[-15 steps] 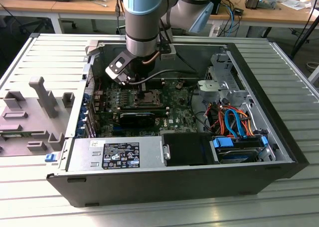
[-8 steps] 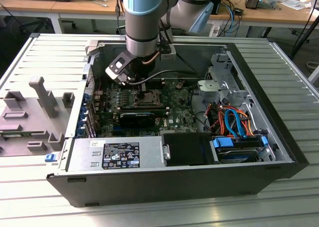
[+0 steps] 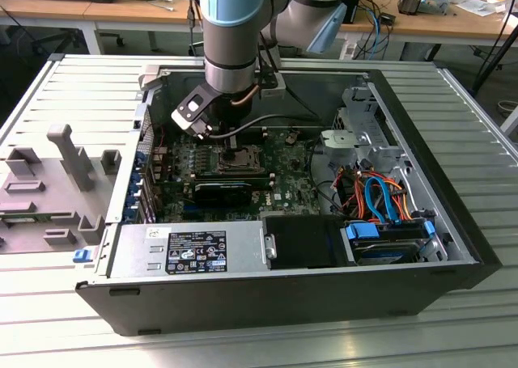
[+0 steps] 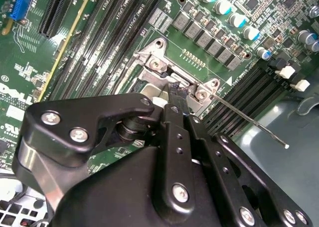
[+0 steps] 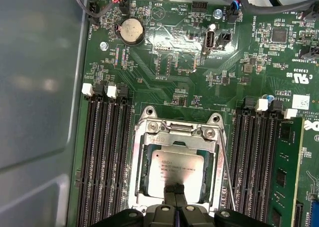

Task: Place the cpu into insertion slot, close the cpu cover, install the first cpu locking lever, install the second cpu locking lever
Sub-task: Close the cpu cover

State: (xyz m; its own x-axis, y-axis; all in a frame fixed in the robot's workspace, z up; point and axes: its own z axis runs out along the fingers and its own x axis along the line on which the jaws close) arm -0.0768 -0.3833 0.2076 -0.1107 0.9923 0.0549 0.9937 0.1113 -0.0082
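Deep inside the computer case (image 3: 283, 299), on the green motherboard (image 5: 169, 87), the insertion slot (image 5: 136, 159) has its cpu cover (image 5: 212, 167) apparently down around the seated cpu (image 5: 174, 169). Pincer (image 5: 174, 189) clenched, empty, at the cpu's edge. The locking lever (image 4: 249, 120) beside the slot juts free, so the cover could spring up!

Dull silver-grey cpu (image 5: 174, 173); green motherboard (image 5: 164, 87); black fingers (image 5: 170, 196); pale blue arm (image 3: 231, 4).
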